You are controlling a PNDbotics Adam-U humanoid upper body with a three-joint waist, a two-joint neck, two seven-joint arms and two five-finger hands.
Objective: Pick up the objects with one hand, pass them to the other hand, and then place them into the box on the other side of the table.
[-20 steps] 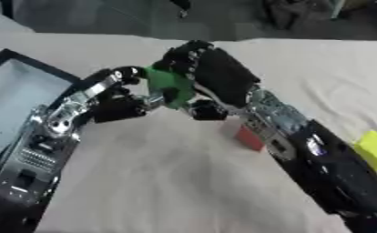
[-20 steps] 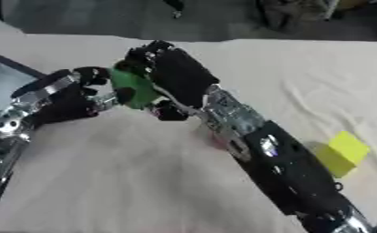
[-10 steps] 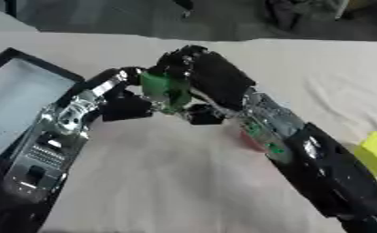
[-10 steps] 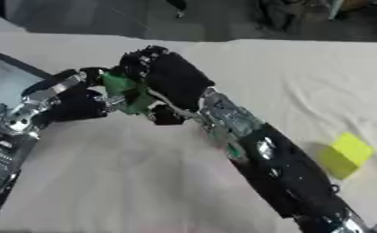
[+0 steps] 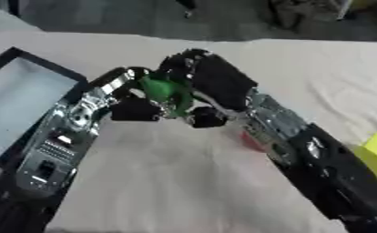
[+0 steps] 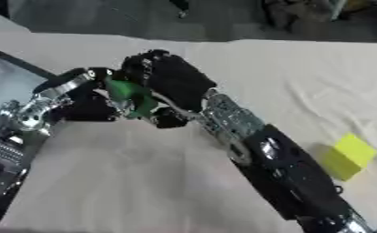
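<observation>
A green object is held above the table's middle, between my two hands. My right hand comes in from the right and covers it from above, fingers and thumb curled round it. My left hand meets it from the left with its fingers curled against the object's left side. Most of the object is hidden by the hands. The black-rimmed box with a pale inside lies at the left edge of the table, beside my left forearm.
A yellow block lies on the white cloth at the right. Something red shows on the cloth, partly under my right forearm. The table's far edge borders a dark floor with clutter.
Both hands stay joined round the green object. The left hand's fingers have drawn closer in on it, and the whole pair has drifted slightly.
</observation>
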